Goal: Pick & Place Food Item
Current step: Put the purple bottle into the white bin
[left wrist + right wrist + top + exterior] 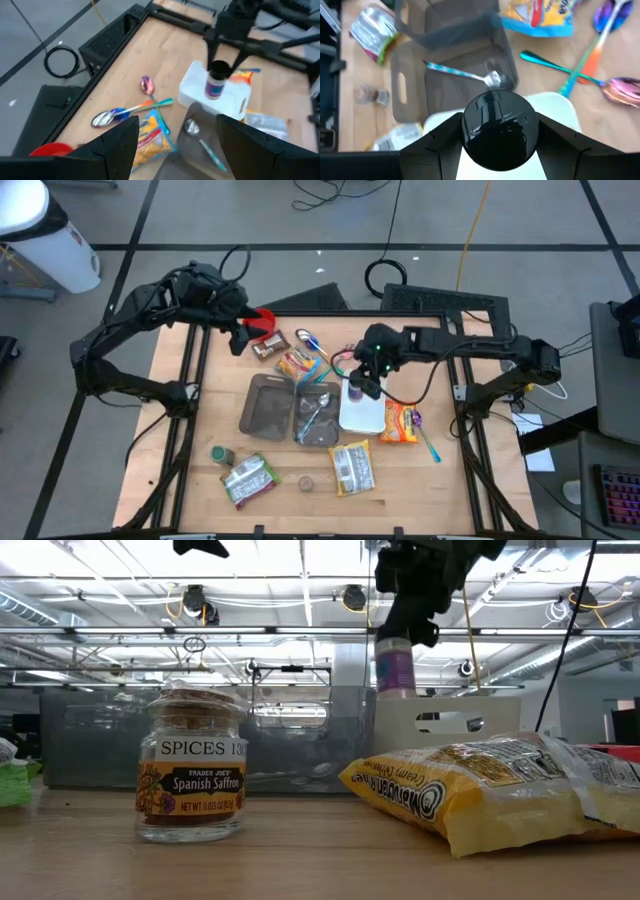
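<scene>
The right hand [358,383] holds a small bottle [216,80] with a black cap and purple label between its fingers, lifted in the air just above the white tray [362,416] at the middle of the worktop [200,420]. The left hand [240,338] waits at the far left, its fingers wide apart.

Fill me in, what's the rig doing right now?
The right end effector is shut on a small black-capped bottle with a purple label, holding it in the air above the white tray. The left end effector waits open at the table's far left corner, near a red object. Spoons, snack bags and grey bins lie untouched.
</scene>
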